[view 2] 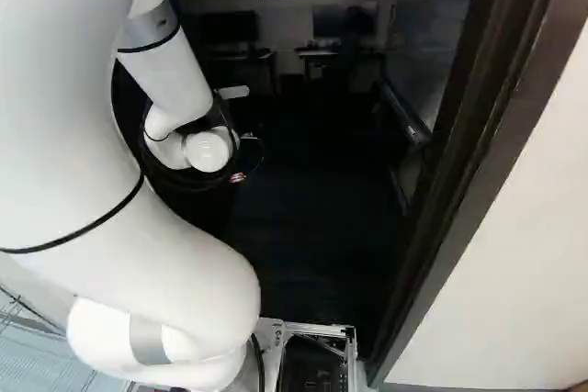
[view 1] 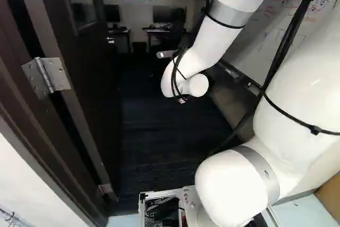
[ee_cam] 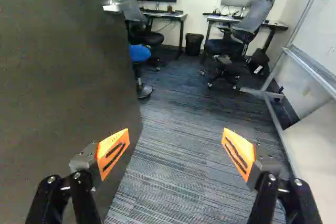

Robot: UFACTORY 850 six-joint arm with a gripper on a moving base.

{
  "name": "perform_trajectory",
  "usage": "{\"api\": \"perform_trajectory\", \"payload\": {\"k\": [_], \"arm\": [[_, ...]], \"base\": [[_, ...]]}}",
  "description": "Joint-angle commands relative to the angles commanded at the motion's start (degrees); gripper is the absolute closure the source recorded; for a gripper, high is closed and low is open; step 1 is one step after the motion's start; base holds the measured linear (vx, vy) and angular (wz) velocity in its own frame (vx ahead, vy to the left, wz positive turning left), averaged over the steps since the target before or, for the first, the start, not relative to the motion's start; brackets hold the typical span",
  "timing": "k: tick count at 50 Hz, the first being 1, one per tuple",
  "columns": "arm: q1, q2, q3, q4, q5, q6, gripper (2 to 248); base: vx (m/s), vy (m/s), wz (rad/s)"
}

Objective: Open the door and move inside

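Door: wide open (ee_cam: pixel 63 87), tipped into the room; with twelve straight ahead of the gripper (ee_cam: pixel 176 144), it stands from nine to eleven o'clock.
Handle: on the door (ee_cam: pixel 112 6), at eleven, well apart from the gripper.
Gripper: open, nothing in its grip; one orange pad (ee_cam: pixel 113 153) is close beside the door, and whether they touch, I cannot tell.
Job: the opening looks done and the arm (view 1: pixel 186 73) reaches inside; the base (view 1: pixel 186 198) is near the door frame (view 2: pixel 469 181) and seems to have the driving in left, taking care not to bump either side.
Floor: dark carpet (ee_cam: pixel 173 187) with thin stripes.
Room: desks (ee_cam: pixel 165 15) at twelve and one, a bin (ee_cam: pixel 193 44) between, a whiteboard (ee_cam: pixel 321 30) at two.
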Motion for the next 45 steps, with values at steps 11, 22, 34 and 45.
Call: {"api": "perform_trajectory", "payload": {"k": [11, 22, 34, 45], "arm": [[0.00, 0.00, 0.00, 0.00, 0.00, 0.00, 3], [0.00, 0.00, 0.00, 0.00, 0.00, 0.00, 3], [0.00, 0.00, 0.00, 0.00, 0.00, 0.00, 3], [0.00, 0.00, 0.00, 0.00, 0.00, 0.00, 3]], "base": [[0.142, 0.004, -0.010], [0.144, 0.004, -0.011], [0.144, 0.004, -0.011], [0.149, 0.003, -0.010]]}}
